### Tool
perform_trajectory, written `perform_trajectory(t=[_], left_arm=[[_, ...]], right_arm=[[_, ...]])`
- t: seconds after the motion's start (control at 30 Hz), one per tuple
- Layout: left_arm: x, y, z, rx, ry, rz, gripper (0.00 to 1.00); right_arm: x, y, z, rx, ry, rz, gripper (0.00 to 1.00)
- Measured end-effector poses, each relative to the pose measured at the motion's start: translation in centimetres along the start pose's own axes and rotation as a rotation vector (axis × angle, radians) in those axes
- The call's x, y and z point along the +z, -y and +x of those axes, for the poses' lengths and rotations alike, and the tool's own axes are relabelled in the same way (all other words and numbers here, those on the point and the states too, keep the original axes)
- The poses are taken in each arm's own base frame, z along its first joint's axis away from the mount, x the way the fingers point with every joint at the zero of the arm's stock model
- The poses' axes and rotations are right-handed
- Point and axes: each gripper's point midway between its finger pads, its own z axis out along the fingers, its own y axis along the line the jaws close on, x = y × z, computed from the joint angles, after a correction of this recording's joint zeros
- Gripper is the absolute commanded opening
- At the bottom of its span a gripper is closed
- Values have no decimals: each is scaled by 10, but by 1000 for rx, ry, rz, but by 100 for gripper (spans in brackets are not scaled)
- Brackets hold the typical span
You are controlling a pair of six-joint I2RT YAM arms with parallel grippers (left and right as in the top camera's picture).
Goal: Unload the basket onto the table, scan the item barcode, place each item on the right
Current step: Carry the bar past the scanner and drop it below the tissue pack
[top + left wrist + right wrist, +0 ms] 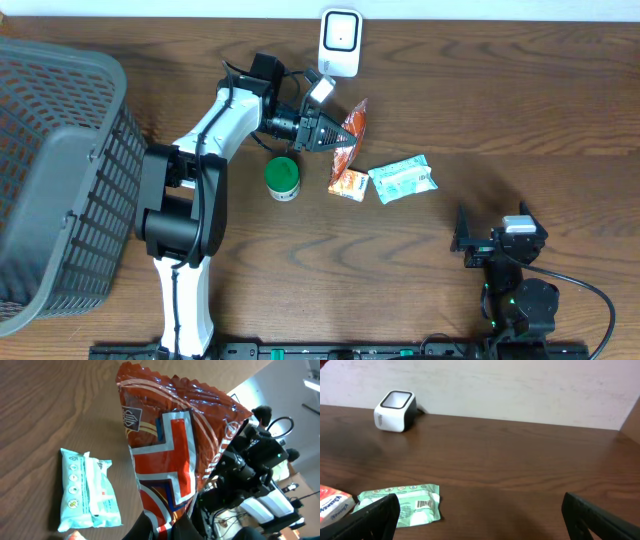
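Bag clamped in left gripper, held near scanner.
Well apart from the bag, right gripper sits wide open, empty.

Open tbl rt of wipes

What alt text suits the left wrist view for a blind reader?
A shiny red snack bag, held from below by the left jaws, fills the frame. A pale green packet lies on the wooden table beside it.
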Motion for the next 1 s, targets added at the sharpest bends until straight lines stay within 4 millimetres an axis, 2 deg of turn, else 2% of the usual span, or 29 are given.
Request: perform_trajectory(t=[0.2, 0.37, 0.5, 0.6, 0.9, 0.97, 1.0], left_arm=[[8, 3, 2, 29, -13, 13, 8], [31, 9, 10, 70, -47, 53, 8], [56, 12, 31, 55, -93, 97, 8], [65, 5, 43, 32, -111, 111, 8], [68, -35, 77, -80, -115, 114, 8], [68, -36, 77, -75, -113, 115, 9], [68, -36, 77, -68, -111, 116, 14]], right_arm=[[0, 0, 0, 0, 0, 0, 99], [0, 0, 0, 0, 0, 0, 99], [0, 0, 0, 0, 0, 0, 99], [0, 0, 0, 0, 0, 0, 99], [0, 0, 0, 0, 0, 0, 99], [0, 0, 0, 0, 0, 0, 99], [0, 0, 0, 0, 0, 0, 99]])
